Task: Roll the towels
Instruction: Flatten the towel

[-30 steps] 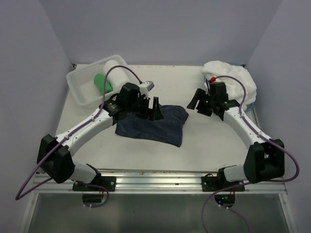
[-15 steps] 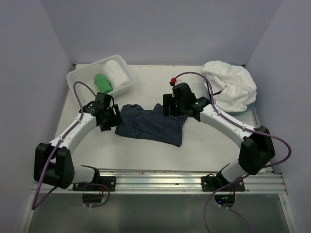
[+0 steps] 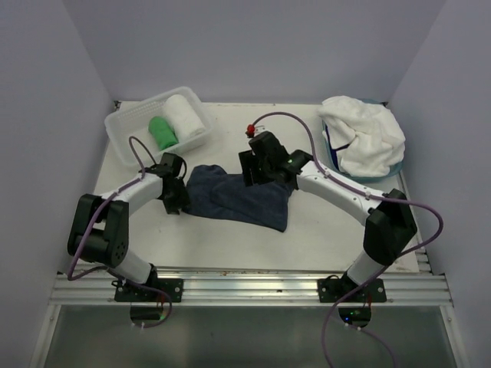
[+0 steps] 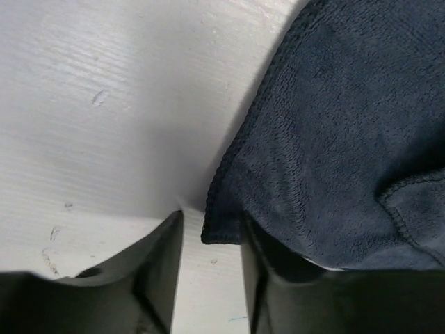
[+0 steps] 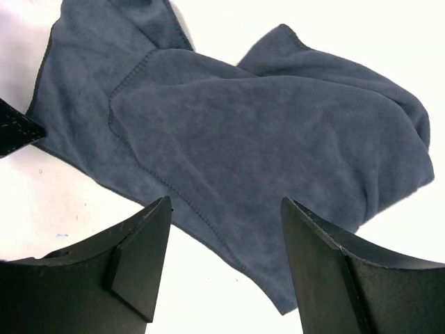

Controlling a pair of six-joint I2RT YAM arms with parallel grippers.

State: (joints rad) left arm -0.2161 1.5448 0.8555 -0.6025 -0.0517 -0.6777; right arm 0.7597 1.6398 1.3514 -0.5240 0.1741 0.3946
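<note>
A dark blue towel lies crumpled and partly folded over itself in the middle of the table. My left gripper is low at the towel's left edge. In the left wrist view the towel's corner sits between the tips of the left gripper. The jaws are narrow, with a sliver of table still showing beside the corner. My right gripper hovers over the towel's far edge. In the right wrist view the right gripper is wide open above the towel, holding nothing.
A clear bin at the back left holds a rolled white towel and a rolled green one. A heap of white towels lies at the back right. Walls close in on three sides.
The left arm drew back from over the towel to its left corner, dropped low and narrowed its jaws around it. The right arm swung left from the white heap to over the blue towel.
</note>
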